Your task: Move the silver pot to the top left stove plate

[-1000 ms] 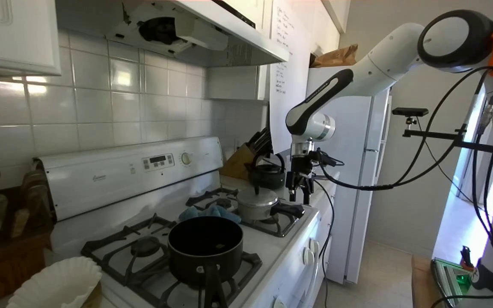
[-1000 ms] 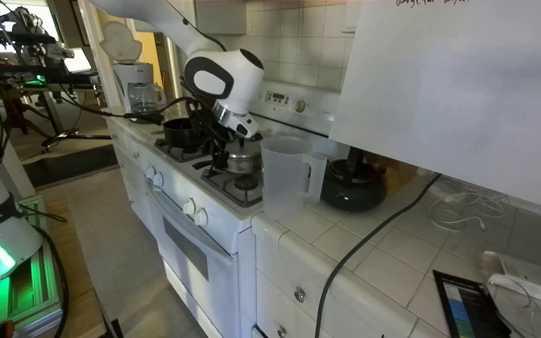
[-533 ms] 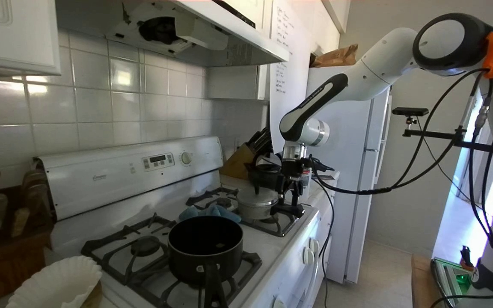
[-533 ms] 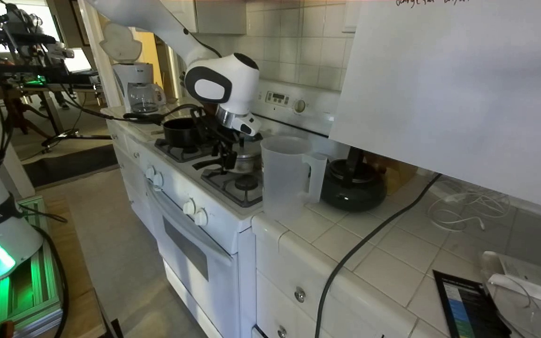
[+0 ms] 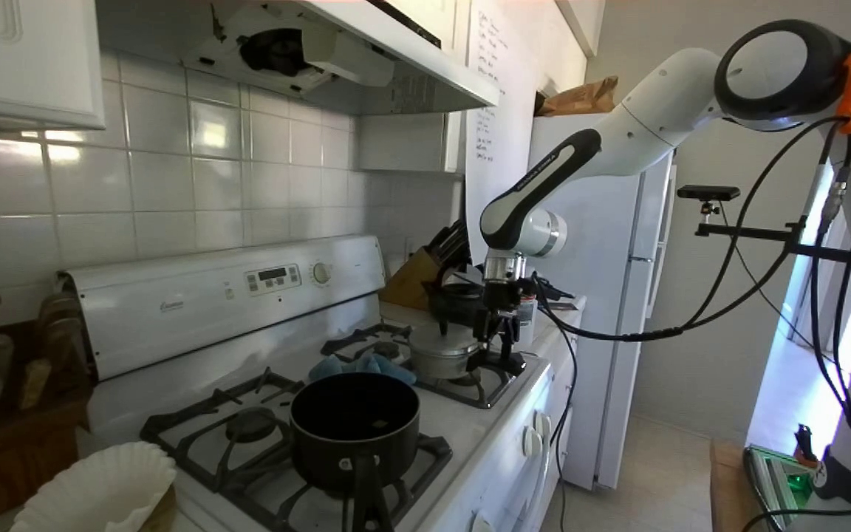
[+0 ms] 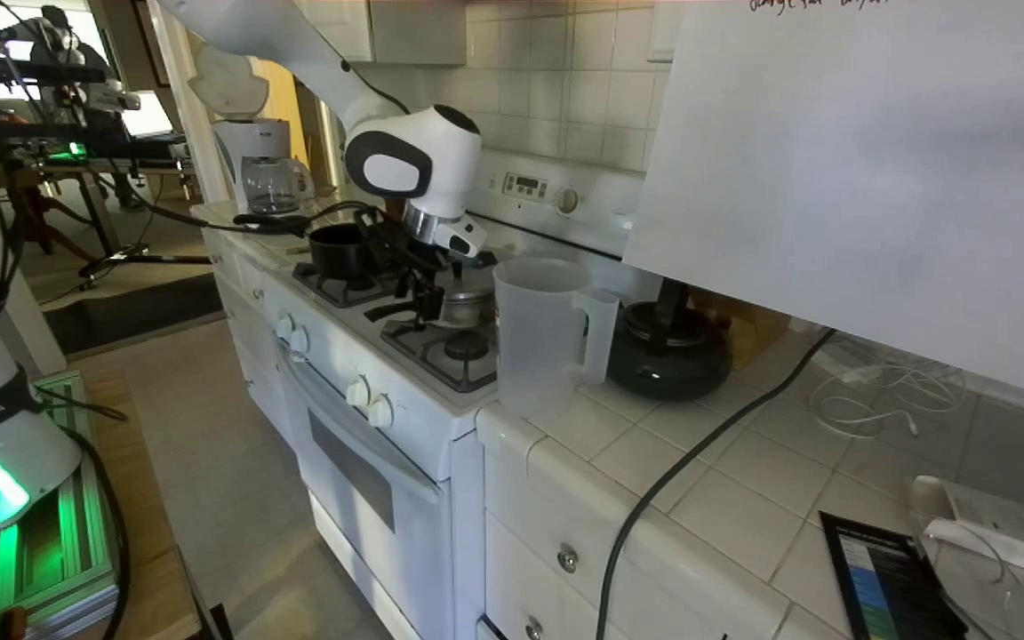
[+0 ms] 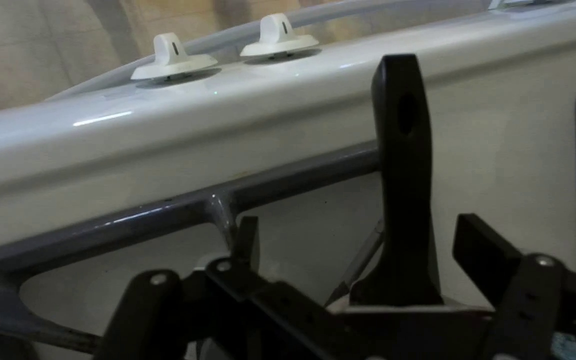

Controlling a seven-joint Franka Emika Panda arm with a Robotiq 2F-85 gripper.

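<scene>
astride the black handle [image 7: 404,200], the pincer [image 7: 360,232] has just been lowered with fingers [image 7: 485,255] spread, nothing pinched; a grasp is judged ready. the silver pot [image 5: 436,358], borne by a grate [image 7: 168,217], is seen well apart from what is taken as the top left stove plate [image 5: 250,426].

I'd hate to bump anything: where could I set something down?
On the tiled counter between the black cable and the printed card. The top left stove plate, behind the black pot, is bare but awaits the silver pot, whose handle is crowded by the open gripper.
</scene>
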